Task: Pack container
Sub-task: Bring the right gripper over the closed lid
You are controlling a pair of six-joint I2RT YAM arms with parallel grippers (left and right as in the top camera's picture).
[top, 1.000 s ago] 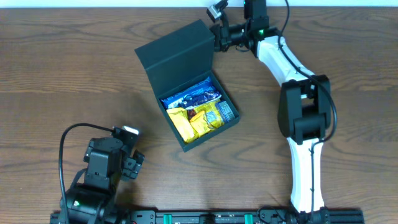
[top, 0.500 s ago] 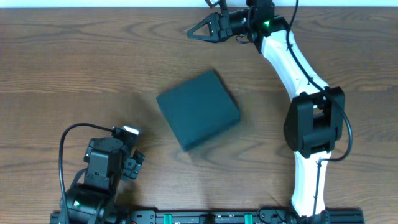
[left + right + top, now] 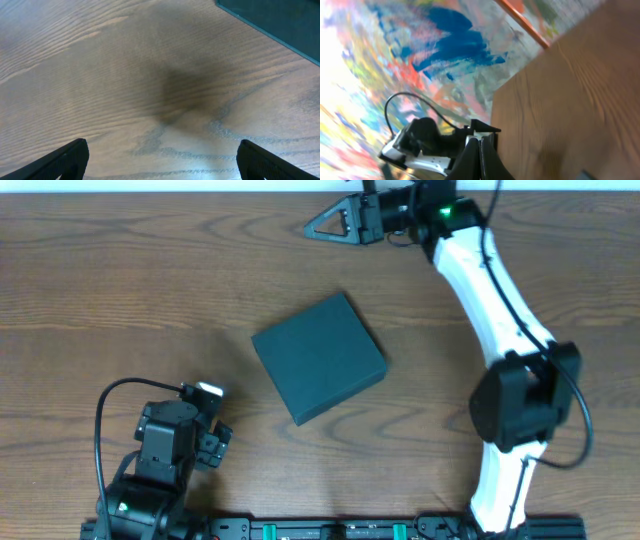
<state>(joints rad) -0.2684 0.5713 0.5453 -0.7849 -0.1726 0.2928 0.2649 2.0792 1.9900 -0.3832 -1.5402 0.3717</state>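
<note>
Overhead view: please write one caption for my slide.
Closed container at the table centre; shut right hand near the far edge, open left hand near the front.

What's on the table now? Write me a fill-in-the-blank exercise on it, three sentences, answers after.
1. The container lies on the table with its lid ____.
2. The left fingers stand wide ____, with nothing between them.
3. The right fingers are pressed ____ near the table's far edge, apart from the container.
Missing words: closed; open; shut.
</note>
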